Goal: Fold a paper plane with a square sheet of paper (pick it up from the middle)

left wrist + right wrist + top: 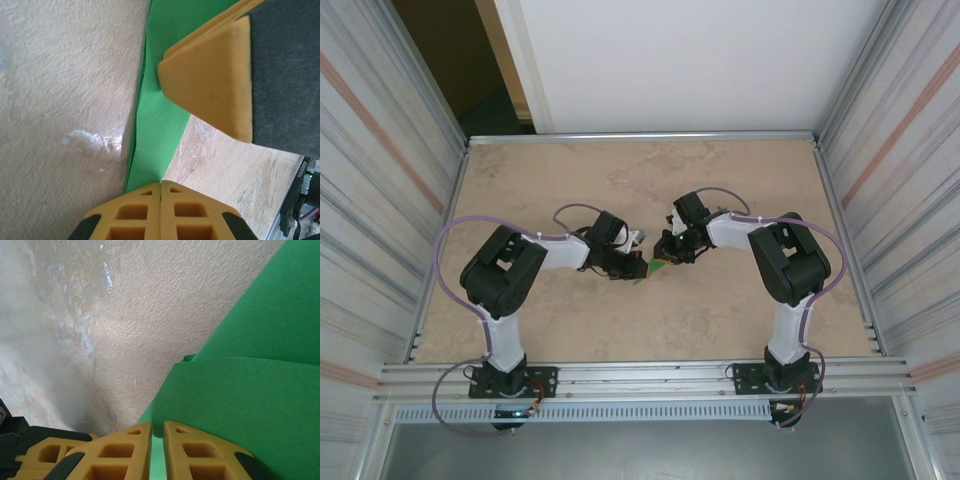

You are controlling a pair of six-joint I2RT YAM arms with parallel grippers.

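At the left gripper (160, 186) the two yellow fingers are pressed flat together. The narrow end of the square sheet of paper (159, 112) runs straight into the seam between them. This is a closed pinch on the paper's tip, likely pinning that end while the other is worked. Just ahead of those fingertips the green strip widens. Its left edge shows stacked layers, so it is already a folded wedge and not a flat square. Further ahead and to the right, the right gripper (157, 426) meets the same strip from the opposite side. Its fingers stand a hair apart with green in the slot, so it seems to be nipping a folded flap, though the contact itself is hidden. Holding both ends probably keeps the thin paper taut so a crease can be set. Beyond and beneath lies the beige table (60, 100), with the two grippers nose to nose over its middle.
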